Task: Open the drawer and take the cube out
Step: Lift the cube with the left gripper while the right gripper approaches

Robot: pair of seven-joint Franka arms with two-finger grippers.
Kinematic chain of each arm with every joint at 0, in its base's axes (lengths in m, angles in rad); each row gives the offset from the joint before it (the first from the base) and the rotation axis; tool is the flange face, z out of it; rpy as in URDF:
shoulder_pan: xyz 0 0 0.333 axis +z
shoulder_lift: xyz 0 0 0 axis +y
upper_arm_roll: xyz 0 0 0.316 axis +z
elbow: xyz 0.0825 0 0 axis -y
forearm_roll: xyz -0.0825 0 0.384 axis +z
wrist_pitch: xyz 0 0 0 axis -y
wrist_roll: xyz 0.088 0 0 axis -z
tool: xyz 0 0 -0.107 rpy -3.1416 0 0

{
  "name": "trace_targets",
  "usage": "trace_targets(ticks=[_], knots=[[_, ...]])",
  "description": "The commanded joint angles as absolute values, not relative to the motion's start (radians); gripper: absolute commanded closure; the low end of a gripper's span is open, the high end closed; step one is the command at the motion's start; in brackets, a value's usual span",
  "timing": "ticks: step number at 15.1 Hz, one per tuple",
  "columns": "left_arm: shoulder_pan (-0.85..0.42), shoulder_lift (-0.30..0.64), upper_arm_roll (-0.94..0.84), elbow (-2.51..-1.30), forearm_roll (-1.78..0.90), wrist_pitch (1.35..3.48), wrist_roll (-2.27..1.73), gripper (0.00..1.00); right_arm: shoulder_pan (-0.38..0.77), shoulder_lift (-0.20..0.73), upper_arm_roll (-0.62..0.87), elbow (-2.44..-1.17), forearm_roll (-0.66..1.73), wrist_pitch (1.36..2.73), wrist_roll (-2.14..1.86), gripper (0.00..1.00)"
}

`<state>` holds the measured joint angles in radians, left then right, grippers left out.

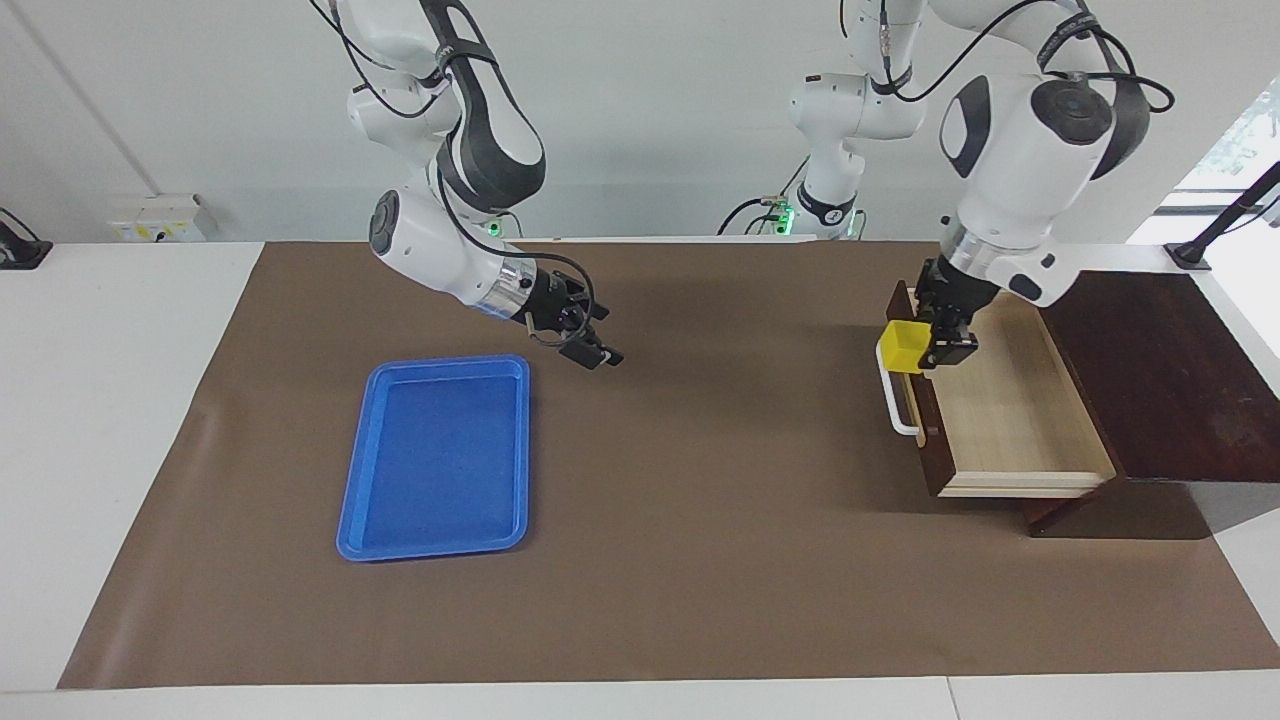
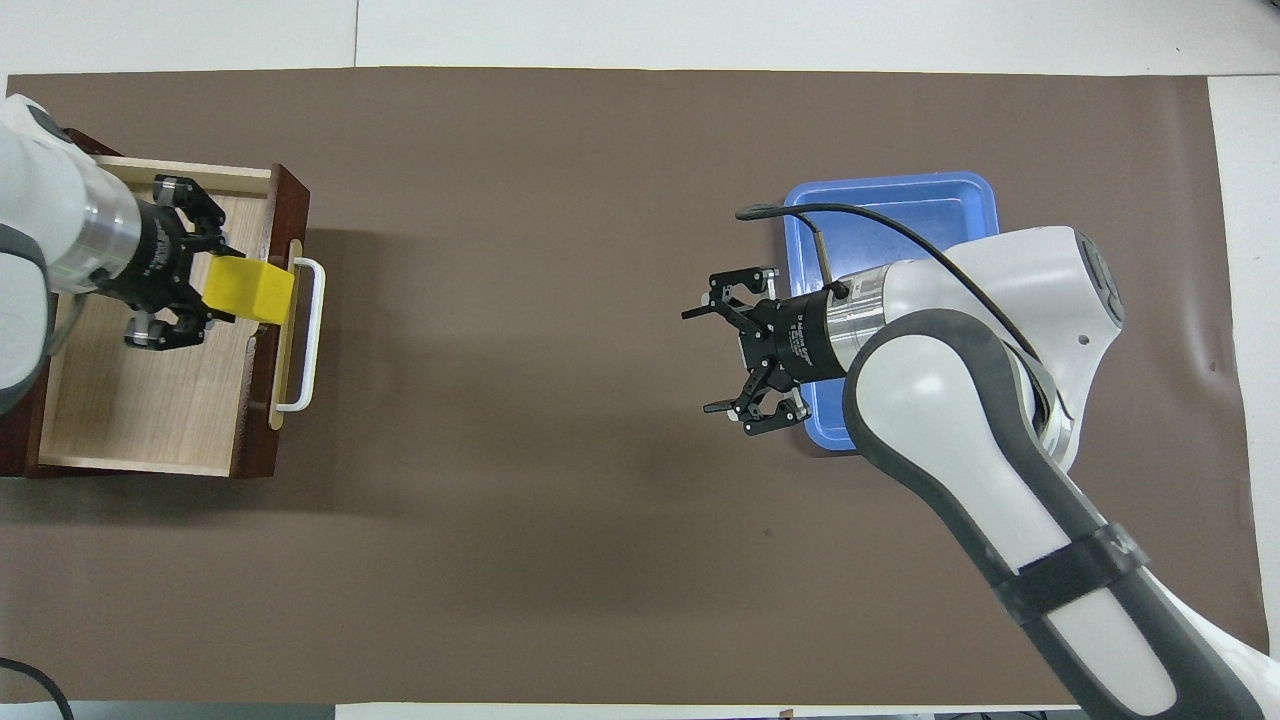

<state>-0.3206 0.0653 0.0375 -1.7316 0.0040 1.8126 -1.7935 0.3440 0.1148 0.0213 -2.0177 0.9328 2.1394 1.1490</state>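
Note:
The drawer (image 1: 1010,415) stands pulled open from its dark brown cabinet (image 1: 1165,380) at the left arm's end of the table, showing a pale wood interior (image 2: 150,400) and a white bar handle (image 2: 310,340). My left gripper (image 1: 932,345) is shut on the yellow cube (image 1: 900,346) and holds it in the air over the drawer's front panel. In the overhead view the cube (image 2: 250,290) sits over the panel beside the handle, with the left gripper (image 2: 222,288) over the drawer. My right gripper (image 1: 592,350) is open and empty, over the mat beside the blue tray.
A flat blue tray (image 1: 440,545) lies on the brown mat toward the right arm's end; it also shows in the overhead view (image 2: 890,195), partly covered by the right arm. The right gripper (image 2: 705,360) hangs over the mat beside the tray.

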Motion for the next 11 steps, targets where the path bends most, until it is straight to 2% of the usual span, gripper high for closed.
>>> trace_targets(ticks=[1, 4, 7, 11], knots=[[-0.440, 0.023, 0.054, -1.792, -0.055, 1.863, -2.027, 1.00, 0.376, 0.150, 0.020, -2.011, 0.963, 2.186, 1.166, 0.00], [-0.552, 0.012, 0.054, -1.850, -0.119, 1.973, -2.150, 1.00, 0.406, 0.210, 0.020, -1.962, 1.023, 2.242, 1.222, 0.00], [-0.644, 0.052, 0.058, -1.867, -0.127, 2.023, -2.291, 1.00, 0.451, 0.267, 0.020, -1.913, 1.031, 2.283, 1.264, 0.00], [-0.687, 0.058, 0.057, -1.910, -0.106, 2.034, -2.390, 1.00, 0.459, 0.324, 0.020, -1.830, 1.031, 2.289, 1.319, 0.00]])
